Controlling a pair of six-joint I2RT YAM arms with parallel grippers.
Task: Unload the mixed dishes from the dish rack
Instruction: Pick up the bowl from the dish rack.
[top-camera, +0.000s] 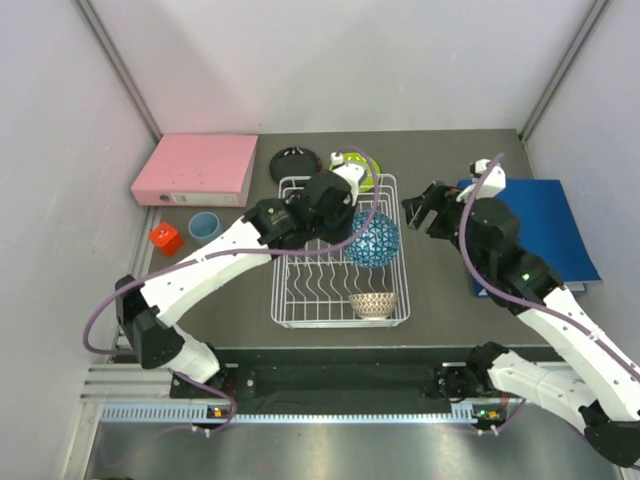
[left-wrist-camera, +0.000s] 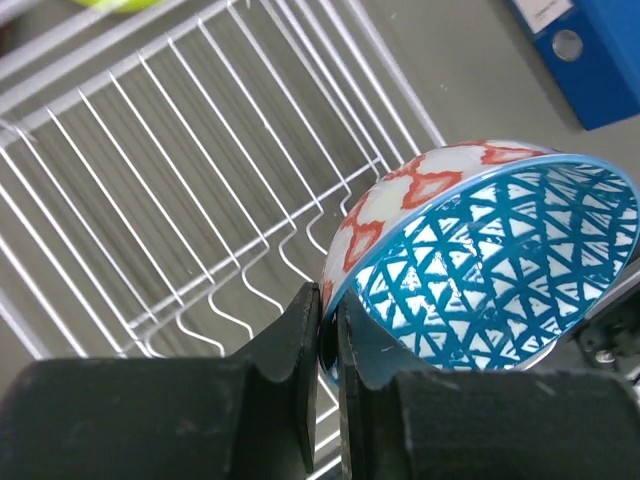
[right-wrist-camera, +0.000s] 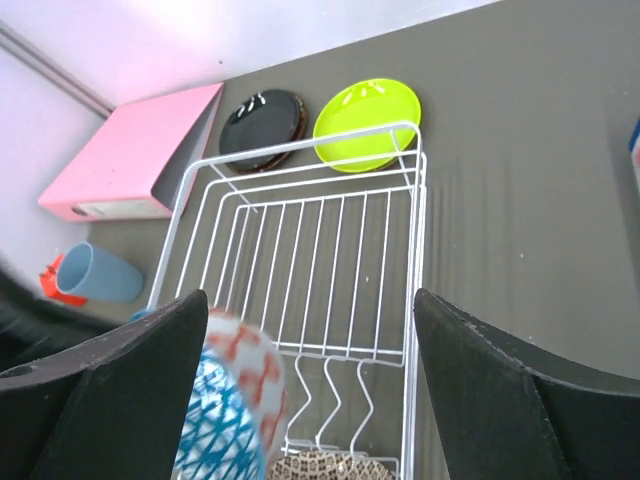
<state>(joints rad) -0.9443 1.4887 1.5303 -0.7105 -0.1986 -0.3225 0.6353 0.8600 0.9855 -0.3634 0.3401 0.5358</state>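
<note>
Blue patterned bowl (left-wrist-camera: 480, 270), lower rim hidden

pale walls (top-camera: 350, 60), dark grey tabletop (top-camera: 440, 290), even light

This is a robot test cell in a lab, not a home kitchen. Plain white wall panels (top-camera: 60, 150) held by metal corner posts (top-camera: 118, 65) box in a dark grey table (top-camera: 440, 300). A white left arm (top-camera: 210, 262) and right arm (top-camera: 520, 280) are bolted at its near edge by a metal rail (top-camera: 300, 410), with purple cables (top-camera: 88, 335) looping along them. The dish rack (top-camera: 320, 290), the pink binder (top-camera: 195, 170) and the blue binder (top-camera: 560, 225) are household things in a bare booth.
</note>
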